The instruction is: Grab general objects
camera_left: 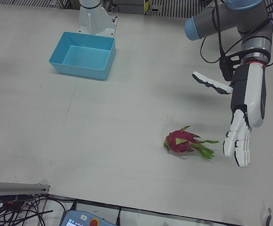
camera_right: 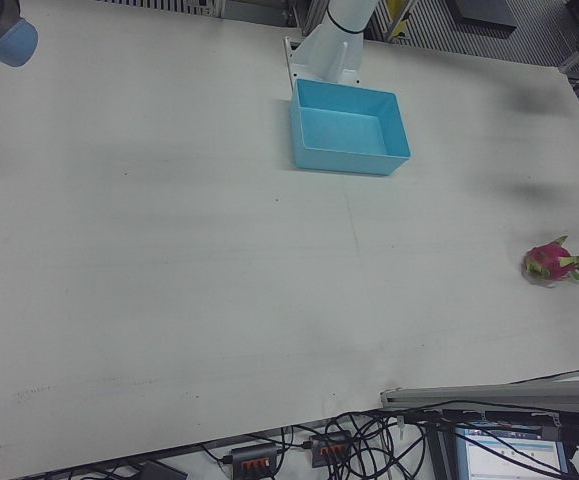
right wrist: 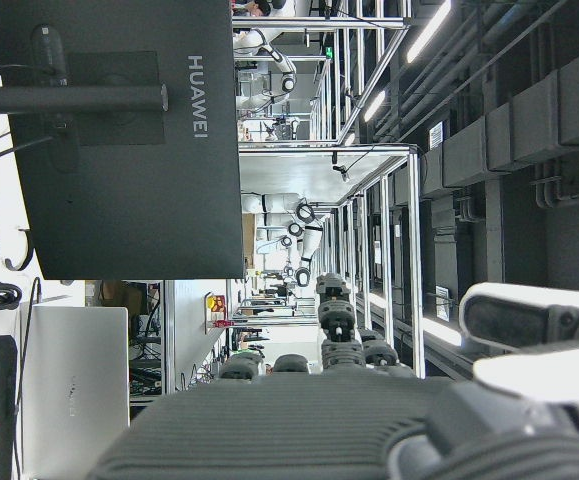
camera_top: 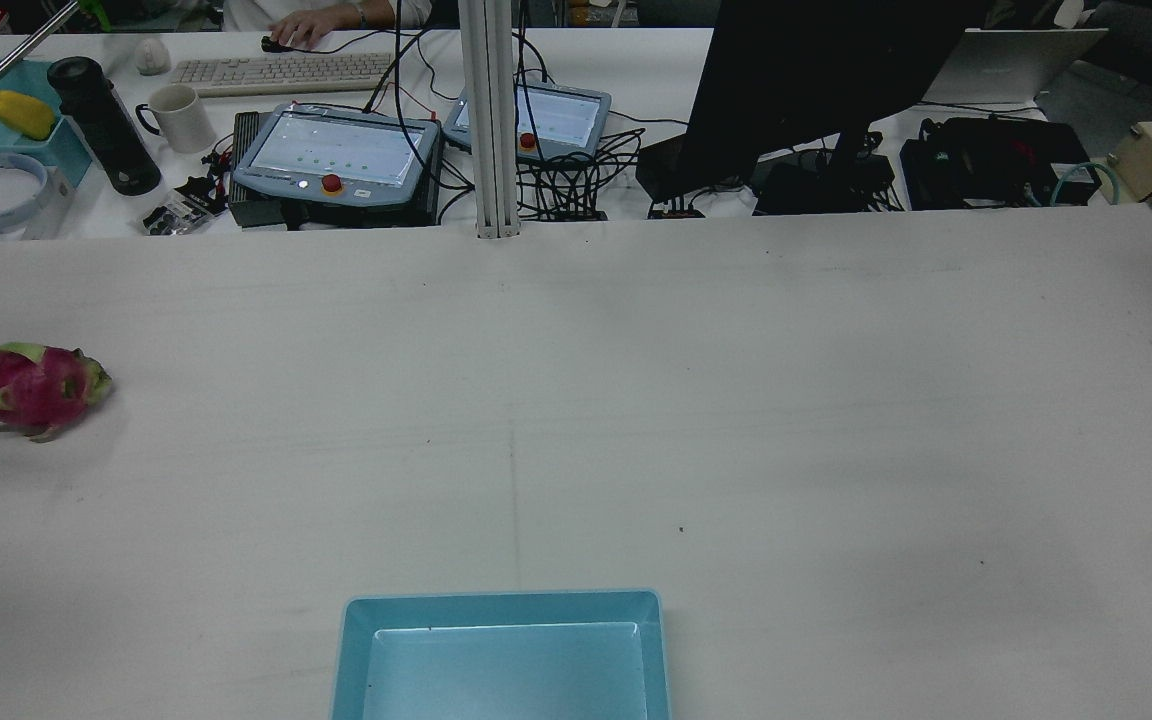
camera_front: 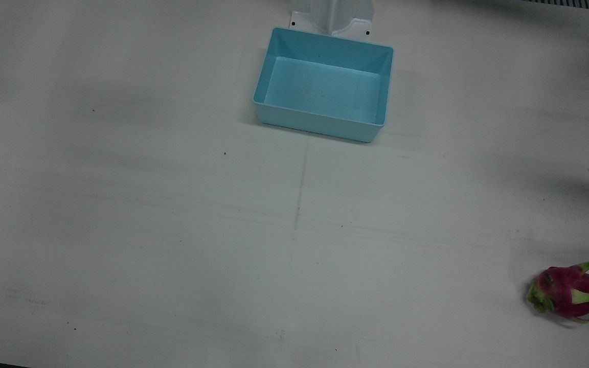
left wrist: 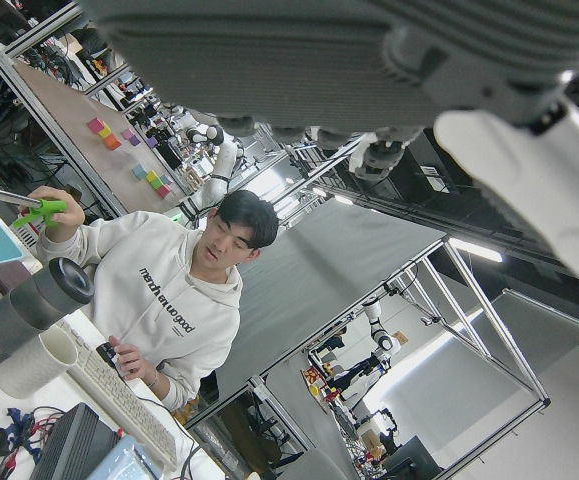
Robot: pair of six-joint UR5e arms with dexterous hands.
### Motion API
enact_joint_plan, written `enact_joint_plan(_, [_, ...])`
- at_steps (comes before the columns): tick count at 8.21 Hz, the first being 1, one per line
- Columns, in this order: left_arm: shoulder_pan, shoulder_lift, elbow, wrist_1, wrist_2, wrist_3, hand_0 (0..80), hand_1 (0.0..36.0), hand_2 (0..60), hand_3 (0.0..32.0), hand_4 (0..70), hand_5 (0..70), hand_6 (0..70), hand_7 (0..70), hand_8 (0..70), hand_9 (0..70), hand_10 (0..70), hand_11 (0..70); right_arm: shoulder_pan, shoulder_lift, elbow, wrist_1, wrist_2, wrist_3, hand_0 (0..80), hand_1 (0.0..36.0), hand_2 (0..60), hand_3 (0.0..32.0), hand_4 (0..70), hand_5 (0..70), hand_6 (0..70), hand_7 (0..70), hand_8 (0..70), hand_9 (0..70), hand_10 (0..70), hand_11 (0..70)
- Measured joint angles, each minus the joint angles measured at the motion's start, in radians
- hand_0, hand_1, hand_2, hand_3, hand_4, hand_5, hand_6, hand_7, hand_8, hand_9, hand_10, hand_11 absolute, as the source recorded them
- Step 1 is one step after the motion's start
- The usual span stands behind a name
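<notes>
A pink dragon fruit [camera_left: 183, 142] with green scales lies on its side on the white table, near the left arm's end; it also shows as the dragon fruit [camera_front: 568, 296] [camera_top: 31, 388] [camera_right: 554, 262]. My left hand [camera_left: 245, 110] hangs above the table just beside the fruit's leafy end, open, fingers [camera_left: 237, 148] pointing out level and thumb spread, touching nothing. The left hand view catches the left hand's underside [left wrist: 319, 60] and the seated person. My right hand [right wrist: 299, 430] shows only in its own view, raised, open and holding nothing.
An empty light-blue bin [camera_front: 320, 128] [camera_left: 79, 71] [camera_right: 349, 160] stands by the arms' pedestal at the table's middle. Beyond the table's far edge are teach pendants [camera_top: 336, 150], a keyboard, a mug, a monitor [camera_top: 816, 70] and a seated person [left wrist: 169, 290].
</notes>
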Motion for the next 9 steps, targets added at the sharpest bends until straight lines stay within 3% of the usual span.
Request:
enact_joint_plan(1, [0.012,0.000,-0.004,0.003,0.000,0.006,50.2,13.6,0.0,0.0,3.9,2.7,0.0,2.4,0.0,0.0,0.0,0.0,0.000,0.000,0.000,0.000,0.000,0.000,0.0,0.0,0.0,0.0,0.0,0.0,0.0,0.0,0.0,0.0,0.0,0.0])
enact_joint_plan(2, [0.013,-0.003,-0.029,0.036,0.014,0.070,49.5,13.2,0.0,0.0,3.3,3.0,0.0,2.6,0.0,0.0,0.0,0.0,0.000,0.000,0.000,0.000,0.000,-0.001,0.0,0.0,0.0,0.0,0.0,0.0,0.0,0.0,0.0,0.0,0.0,0.0])
enact_joint_plan(3, [0.011,-0.008,-0.081,0.108,0.052,0.174,51.1,15.4,0.0,0.0,3.2,0.9,0.0,2.7,0.0,0.0,0.0,0.0,0.000,0.000,0.000,0.000,0.000,-0.001,0.0,0.0,0.0,0.0,0.0,0.0,0.0,0.0,0.0,0.0,0.0,0.0])
enact_joint_plan(4, [0.005,-0.010,-0.121,0.165,0.082,0.255,58.2,22.0,0.0,0.0,3.5,0.0,0.0,2.3,0.0,0.0,0.0,0.6,0.000,0.000,0.000,0.000,0.000,-0.001,0.0,0.0,0.0,0.0,0.0,0.0,0.0,0.0,0.0,0.0,0.0,0.0])
enact_joint_plan(5, [0.000,-0.009,-0.139,0.190,0.096,0.293,80.0,33.1,0.0,0.0,4.0,0.0,0.0,2.0,0.0,0.0,0.0,2.8,0.000,0.000,0.000,0.000,0.000,-0.001,0.0,0.0,0.0,0.0,0.0,0.0,0.0,0.0,0.0,0.0,0.0,0.0])
enact_joint_plan(6, [-0.003,-0.008,-0.147,0.201,0.104,0.310,80.0,35.9,0.0,0.0,3.7,0.0,0.0,1.8,0.0,0.0,0.0,3.3,0.000,0.000,0.000,0.000,0.000,-0.001,0.0,0.0,0.0,0.0,0.0,0.0,0.0,0.0,0.0,0.0,0.0,0.0])
enact_joint_plan(9, [-0.002,-0.009,-0.155,0.226,0.111,0.320,80.0,35.6,0.5,0.0,1.6,0.0,0.0,0.9,0.0,0.0,0.0,2.2,0.000,0.000,0.000,0.000,0.000,-0.001,0.0,0.0,0.0,0.0,0.0,0.0,0.0,0.0,0.0,0.0,0.0,0.0])
